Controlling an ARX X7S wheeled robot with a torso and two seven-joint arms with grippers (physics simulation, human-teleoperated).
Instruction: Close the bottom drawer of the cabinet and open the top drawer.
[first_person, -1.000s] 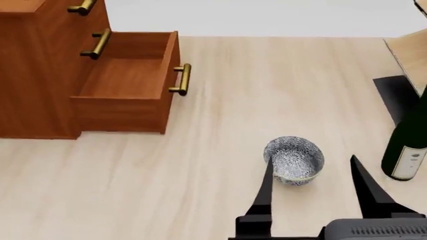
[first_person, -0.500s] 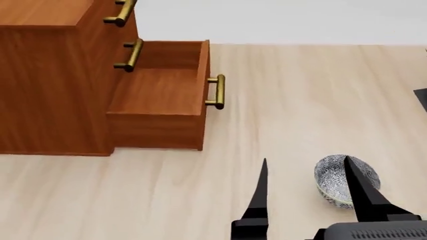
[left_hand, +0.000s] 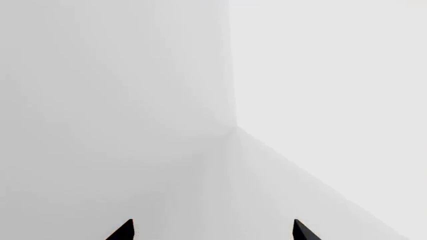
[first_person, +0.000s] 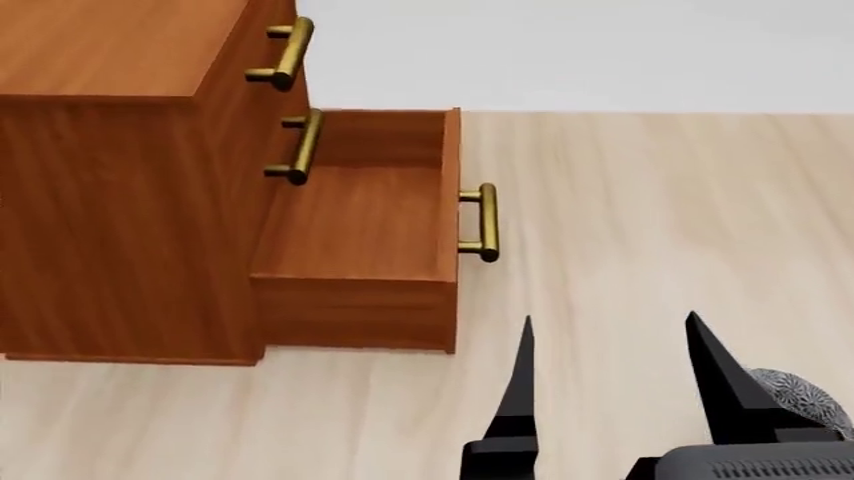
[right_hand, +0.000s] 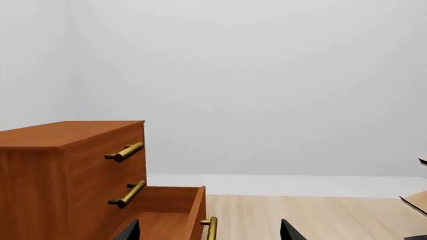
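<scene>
With the view swung left since a second ago, I have the cabinet (first_person: 120, 190) nearer centre, its bottom drawer (first_person: 360, 240) pulled out, and my right gripper (first_person: 607, 350), spread and empty, must next push it shut.

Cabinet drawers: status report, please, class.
Right gripper open, empty, short of the bottom drawer. Left gripper open, facing blank wall. Bottom drawer pulled out, top drawer shut. Bowl beside gripper, not blocking.
</scene>
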